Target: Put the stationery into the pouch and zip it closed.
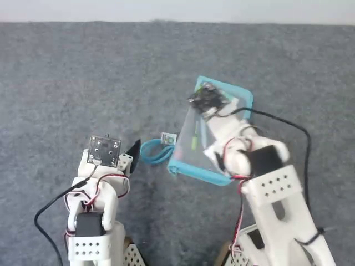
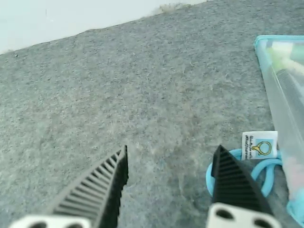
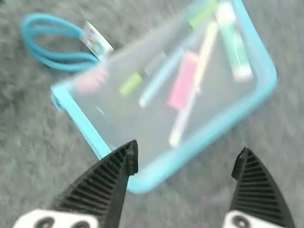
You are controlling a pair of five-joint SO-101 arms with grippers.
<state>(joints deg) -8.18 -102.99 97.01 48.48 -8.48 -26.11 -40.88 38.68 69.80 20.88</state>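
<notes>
A clear pouch with turquoise trim [image 1: 191, 170] lies flat on the grey carpet, with several pens, a pink piece [image 3: 183, 85] and a green-and-white stick [image 3: 232, 42] inside it. Its blue loop strap [image 1: 155, 151] and a small tag [image 1: 168, 138] lie at its left end. My right gripper [image 3: 185, 161] hangs open just above the pouch rim [image 3: 213, 132], holding nothing. My left gripper [image 2: 171, 175] is open and empty over bare carpet, a little left of the strap [image 2: 266, 166] and tag [image 2: 259, 145]. From above, the left gripper [image 1: 130, 155] sits beside the strap loop.
Grey carpet [image 1: 83, 72] covers the whole work area, with a pale wall edge [image 1: 166, 11] at the back. A black cable [image 1: 288, 124] arcs from the right arm over the carpet right of the pouch.
</notes>
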